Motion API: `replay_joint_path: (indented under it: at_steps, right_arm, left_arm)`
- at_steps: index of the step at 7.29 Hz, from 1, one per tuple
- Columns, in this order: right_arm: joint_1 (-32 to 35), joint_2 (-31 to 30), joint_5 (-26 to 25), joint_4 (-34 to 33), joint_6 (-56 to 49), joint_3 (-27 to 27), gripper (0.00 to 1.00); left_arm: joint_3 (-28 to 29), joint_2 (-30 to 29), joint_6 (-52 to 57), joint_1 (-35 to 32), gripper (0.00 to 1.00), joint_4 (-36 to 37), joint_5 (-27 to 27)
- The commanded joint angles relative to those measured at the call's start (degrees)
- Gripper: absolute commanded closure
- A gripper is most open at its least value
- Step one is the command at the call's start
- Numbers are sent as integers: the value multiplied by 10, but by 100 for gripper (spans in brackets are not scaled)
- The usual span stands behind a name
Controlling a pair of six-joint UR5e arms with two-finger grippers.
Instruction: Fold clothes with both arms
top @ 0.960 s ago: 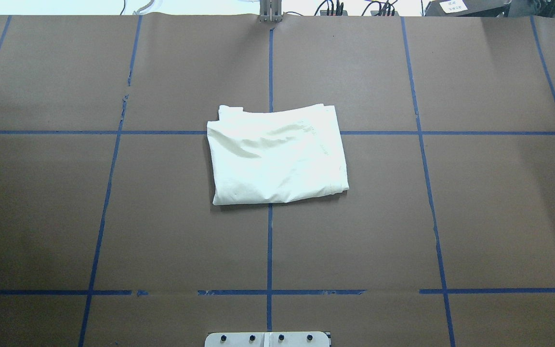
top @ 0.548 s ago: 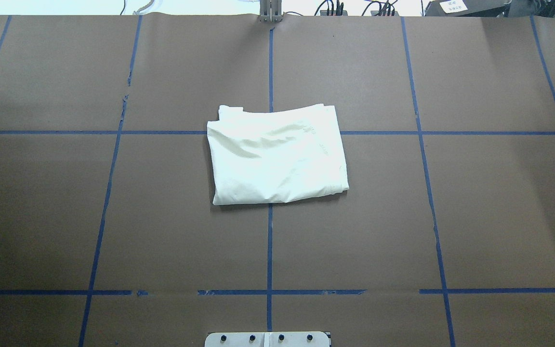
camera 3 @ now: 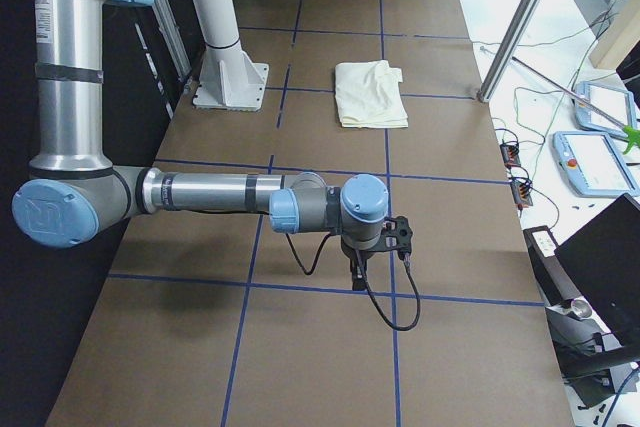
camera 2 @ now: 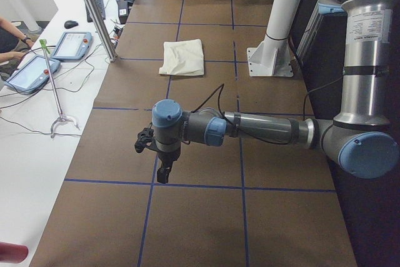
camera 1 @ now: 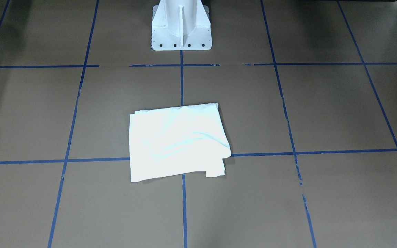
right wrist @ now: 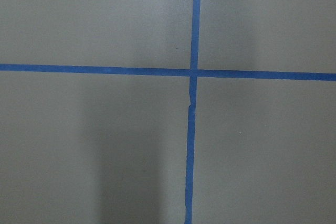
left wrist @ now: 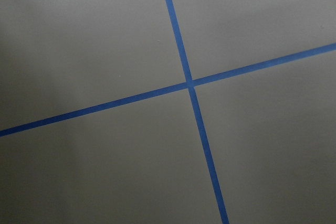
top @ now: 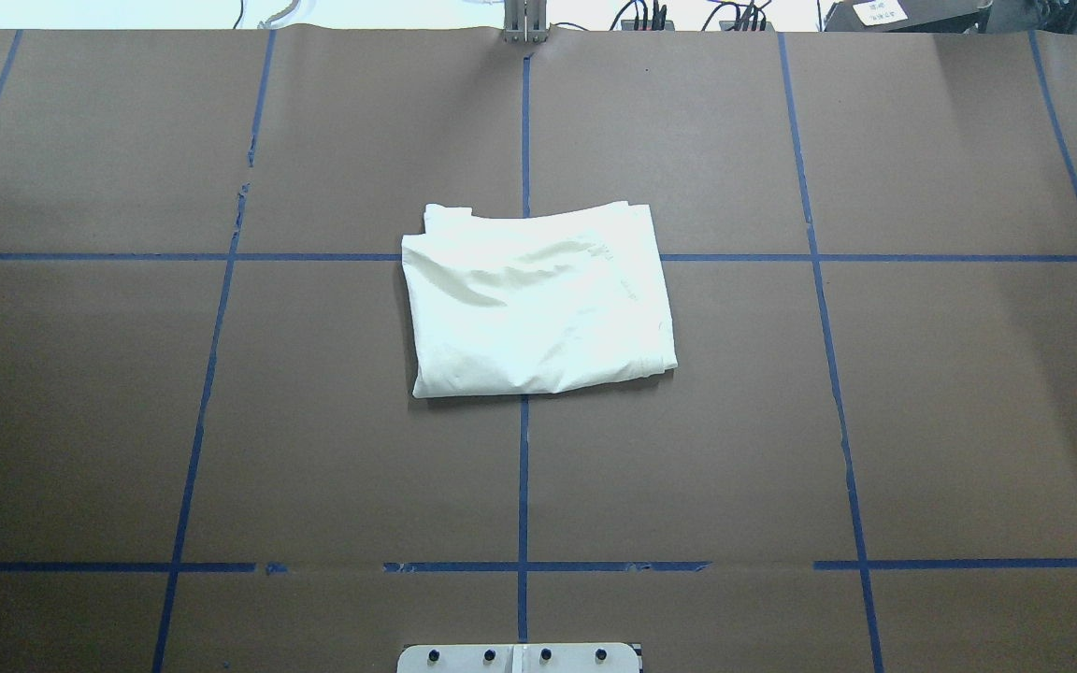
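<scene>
In the front-facing view we see the T-shirt (camera 1: 177,143) lying as a compact, roughly square bundle near the middle of the bench (camera 1: 322,113), plain side up, with a lower layer peeking out at one corner. From overhead it sits across a crossing of blue tape lines (top: 819,257), no arm near it. In the left side view the left claw (camera 2: 163,176) hangs over bare bench, well apart from the shirt; we cannot tell whether it is spread. The right side view shows the right claw (camera 3: 357,277) likewise, equally unreadable. Both wrist views show only tape and bench. We judge the folding essentially done, though the edges look slightly uneven.
</scene>
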Motion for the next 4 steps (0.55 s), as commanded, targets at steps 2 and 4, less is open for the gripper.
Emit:
replay_joint_path:
  at_steps: [2,4]
  right_arm:
    - [10,-5,2,4,3,0,0]
    - [40,-16,0,1,-7,1,0]
  left_arm:
    - [-7,1,1,-2,0,5,-1]
    - [-8,1,0,-2,0,4,-1]
